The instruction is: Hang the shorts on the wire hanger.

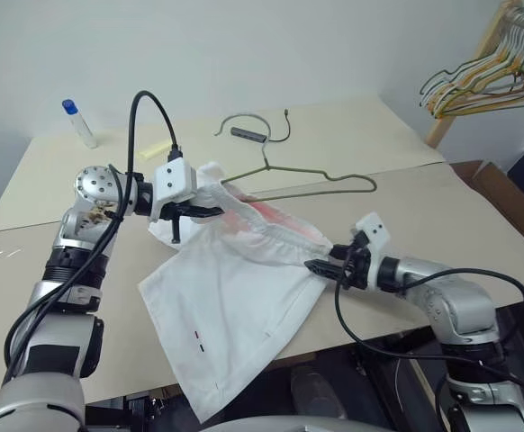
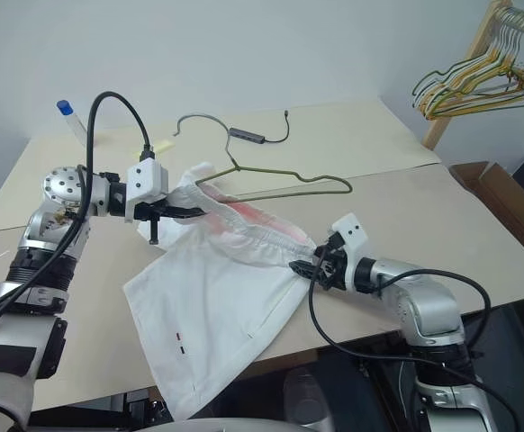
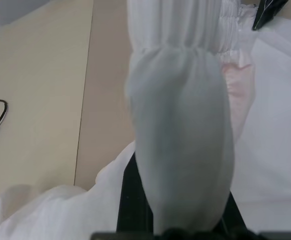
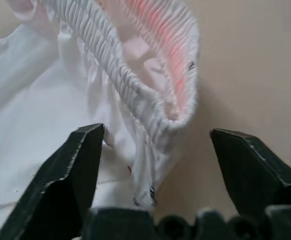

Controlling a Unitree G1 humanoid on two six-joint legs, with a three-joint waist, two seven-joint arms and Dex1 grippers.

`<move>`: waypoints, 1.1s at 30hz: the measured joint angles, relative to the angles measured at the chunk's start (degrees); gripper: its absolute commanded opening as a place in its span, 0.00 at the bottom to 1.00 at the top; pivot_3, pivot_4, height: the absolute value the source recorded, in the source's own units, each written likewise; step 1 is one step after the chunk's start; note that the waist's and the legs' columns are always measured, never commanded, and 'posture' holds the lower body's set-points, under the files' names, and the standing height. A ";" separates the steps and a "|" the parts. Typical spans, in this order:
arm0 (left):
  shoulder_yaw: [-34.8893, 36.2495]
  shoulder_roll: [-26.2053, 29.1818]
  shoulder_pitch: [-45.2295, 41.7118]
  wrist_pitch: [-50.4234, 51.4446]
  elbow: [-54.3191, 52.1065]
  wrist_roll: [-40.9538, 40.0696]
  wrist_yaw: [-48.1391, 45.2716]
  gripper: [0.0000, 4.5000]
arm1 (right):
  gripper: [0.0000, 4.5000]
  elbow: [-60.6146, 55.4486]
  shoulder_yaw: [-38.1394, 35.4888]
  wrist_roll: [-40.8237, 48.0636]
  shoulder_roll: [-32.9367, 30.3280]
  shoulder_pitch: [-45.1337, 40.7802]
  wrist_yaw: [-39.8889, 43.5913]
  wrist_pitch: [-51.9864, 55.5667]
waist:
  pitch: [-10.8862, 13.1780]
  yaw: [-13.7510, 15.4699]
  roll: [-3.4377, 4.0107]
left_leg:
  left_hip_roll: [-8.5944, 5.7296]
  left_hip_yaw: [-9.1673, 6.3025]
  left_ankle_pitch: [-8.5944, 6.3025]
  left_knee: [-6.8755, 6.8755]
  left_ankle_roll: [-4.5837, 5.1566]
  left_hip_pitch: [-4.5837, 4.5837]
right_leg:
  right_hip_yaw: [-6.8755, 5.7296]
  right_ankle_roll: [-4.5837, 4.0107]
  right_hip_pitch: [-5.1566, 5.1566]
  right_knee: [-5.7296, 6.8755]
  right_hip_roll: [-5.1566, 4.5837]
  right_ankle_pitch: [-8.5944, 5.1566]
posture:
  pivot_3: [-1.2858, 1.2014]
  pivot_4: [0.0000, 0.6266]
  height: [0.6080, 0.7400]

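Note:
The white shorts [image 1: 235,306] lie spread on the table, their gathered waistband [image 1: 275,241] slack and showing pink inside. My left gripper [image 1: 210,212] is shut on the waistband's left end and holds it off the table; in the left wrist view the fabric [image 3: 180,140] drapes over the fingers. My right gripper [image 1: 318,267] is open at the waistband's right end, which lies just ahead of its two spread fingers [image 4: 75,165] with nothing gripped. The olive wire hanger [image 1: 334,180] lies behind the shorts, one end running into the raised waist opening.
A blue-capped bottle [image 1: 80,123] stands at the back left. A black cable with a grey adapter [image 1: 248,134] lies behind the hanger's hook. A bunch of yellow and green hangers [image 1: 483,81] hangs on a wooden rack at the far right. The table's front edge [image 1: 334,337] runs under the shorts' lower part.

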 measured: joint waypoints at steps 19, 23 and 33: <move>-0.12 4.00 5.55 0.76 -2.81 -1.37 -3.93 0.00 | 0.00 2.00 -6.39 7.25 -7.86 -2.65 2.08 1.41 | 0.00 -0.09 0.00 | 0.01 0.01 0.00 0.00 0.00 0.05 | -0.01 0.00 0.04 0.00 0.01 0.00 | 0.43 0.00 1.00; -0.53 4.57 5.85 0.34 -3.04 -0.22 -3.37 0.00 | 0.00 3.07 -6.56 8.13 -11.69 -2.70 5.05 1.08 | 0.00 -0.03 0.00 | -0.01 0.02 0.00 0.00 0.00 0.02 | -0.01 0.01 0.05 -0.05 0.00 0.00 | 0.43 0.00 1.00; -3.30 5.26 5.95 -2.07 -1.76 4.61 -0.11 0.00 | 0.00 4.52 -6.36 8.40 -17.37 -3.76 9.77 -1.32 | 0.00 -0.10 0.00 | 0.02 0.05 0.00 0.00 0.00 0.02 | -0.01 0.01 0.04 -0.06 0.01 0.00 | 0.43 0.00 1.00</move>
